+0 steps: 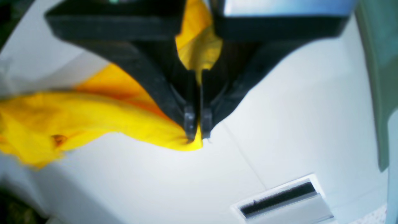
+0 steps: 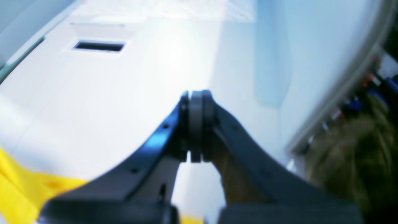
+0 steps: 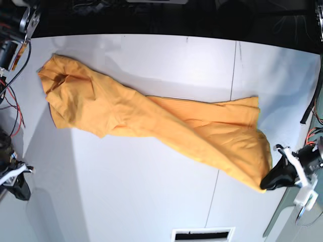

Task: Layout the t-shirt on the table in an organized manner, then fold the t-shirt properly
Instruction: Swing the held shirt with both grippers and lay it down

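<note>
- A broad white table point(image 3: 151, 201) fills the workspace, crossed by a thin dark seam point(image 3: 233, 70).
- The t-shirt point(image 3: 151, 121) sprawls diagonally across it, twisted and bunched.
- The left gripper point(image 1: 197, 132) is clamped on one corner; the right gripper point(image 2: 196, 124), jaws together, holds nothing.
- Risk: a one-sided tug may twist the cloth further or slip the pinch.
</note>
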